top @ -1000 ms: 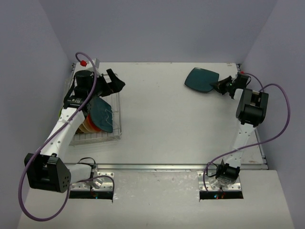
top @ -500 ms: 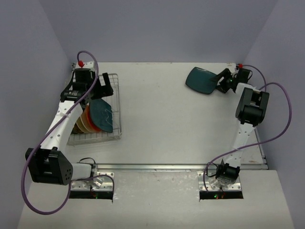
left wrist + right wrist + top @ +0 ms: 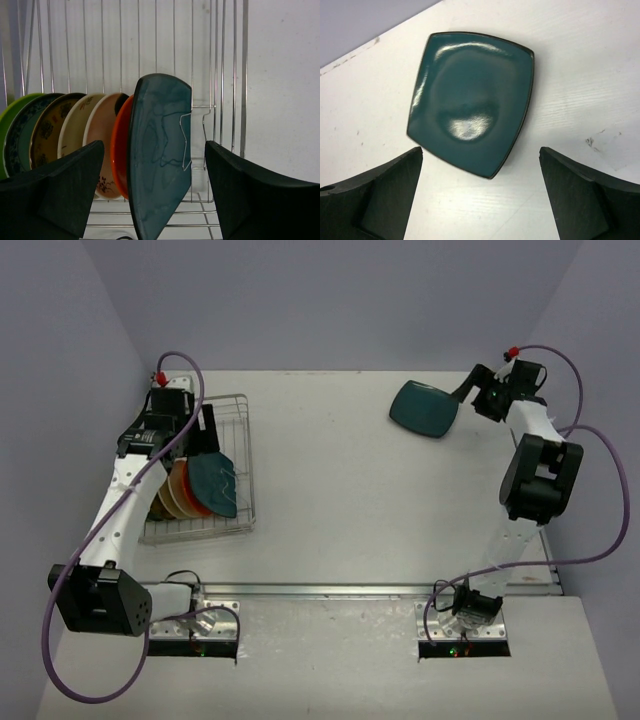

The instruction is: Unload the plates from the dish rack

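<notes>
I'm reading this job as barely started: one plate is out and the rest are waiting. On the overhead view, the unloaded teal plate (image 3: pixel 423 408) is lying flat on the white table (image 3: pixel 340 500) at about 1 o'clock. The right gripper (image 3: pixel 473 385) is sitting just off its 3 o'clock edge with its fingers spread wide and nothing between them, and I'm seeing clear table between pads and rim in the wrist view. The dish rack (image 3: pixel 232 410) is sitting at about 9 o'clock, and I'm counting at least seven plates standing on edge in it. At the front is a second teal plate (image 3: pixel 157 155), with an orange plate (image 3: pixel 121 150) packed close behind it. Behind those are two cream ones, two dark patterned ones and a green plate (image 3: pixel 12 120) at the far end of the row. The left gripper (image 3: pixel 205 428) is hovering over that row with its fingers apart. They are straddling the front teal plate without touching it, so I'm judging it the next one to go. Both teal plates are squarish with rounded corners, glossy and hard-looking, probably glazed ceramic and slippery. The others are looking round. The rack is thin, bright wire with wavy dividers, one of which is crossing the teal plate's face.
</notes>
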